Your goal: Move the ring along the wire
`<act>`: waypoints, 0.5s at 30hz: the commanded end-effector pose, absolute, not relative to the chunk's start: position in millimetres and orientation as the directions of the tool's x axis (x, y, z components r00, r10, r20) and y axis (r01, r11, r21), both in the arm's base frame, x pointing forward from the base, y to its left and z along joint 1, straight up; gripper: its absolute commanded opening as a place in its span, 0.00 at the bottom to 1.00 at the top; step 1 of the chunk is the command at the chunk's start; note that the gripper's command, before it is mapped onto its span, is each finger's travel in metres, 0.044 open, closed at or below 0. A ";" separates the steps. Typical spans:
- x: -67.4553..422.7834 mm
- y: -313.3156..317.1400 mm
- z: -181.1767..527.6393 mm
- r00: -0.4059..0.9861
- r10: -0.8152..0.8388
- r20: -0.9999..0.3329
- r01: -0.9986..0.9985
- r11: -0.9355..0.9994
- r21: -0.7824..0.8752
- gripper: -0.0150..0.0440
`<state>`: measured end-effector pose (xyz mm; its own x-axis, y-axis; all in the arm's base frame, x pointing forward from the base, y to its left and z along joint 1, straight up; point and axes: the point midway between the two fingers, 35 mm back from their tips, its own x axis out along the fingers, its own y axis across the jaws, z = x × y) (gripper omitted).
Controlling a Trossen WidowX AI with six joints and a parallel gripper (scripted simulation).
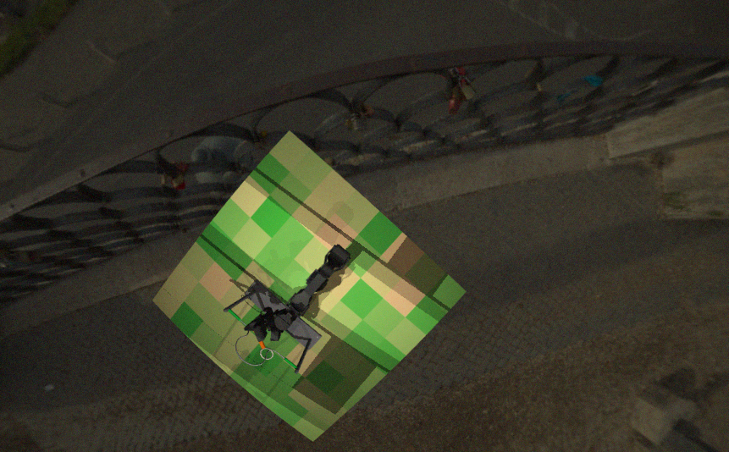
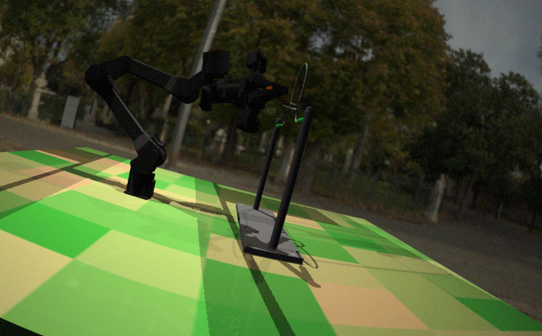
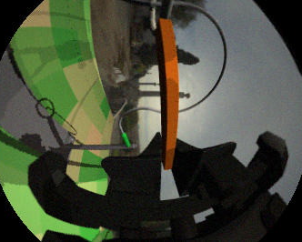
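A black robot arm stands on a checked green and tan table top; it bends high and reaches right toward a wire stand; the stand has a dark grey base plate with two upright black posts, one near and one far; each post has a short green stub at its top, the near one and the far one. A thin grey wire loops up above the post tops; against the dark trees its full course is hard to follow.

The gripper is clamped on the lower end of the orange handle, its fingers pressed together with the flat strip between them; in the wrist view the handle stands upright from the jaws, and the grey wire curves from near its upper end to the right. From above, the ring shows as a small pale circle at the tip of the handle, just beside the green stretch of wire by the far post; whether the wire passes through the ring I cannot tell.
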<state>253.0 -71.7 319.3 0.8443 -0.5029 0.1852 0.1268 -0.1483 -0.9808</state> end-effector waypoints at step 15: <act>253.7 -66.2 256.0 0.847 -0.531 -0.028 0.116 0.236 -0.965 0.00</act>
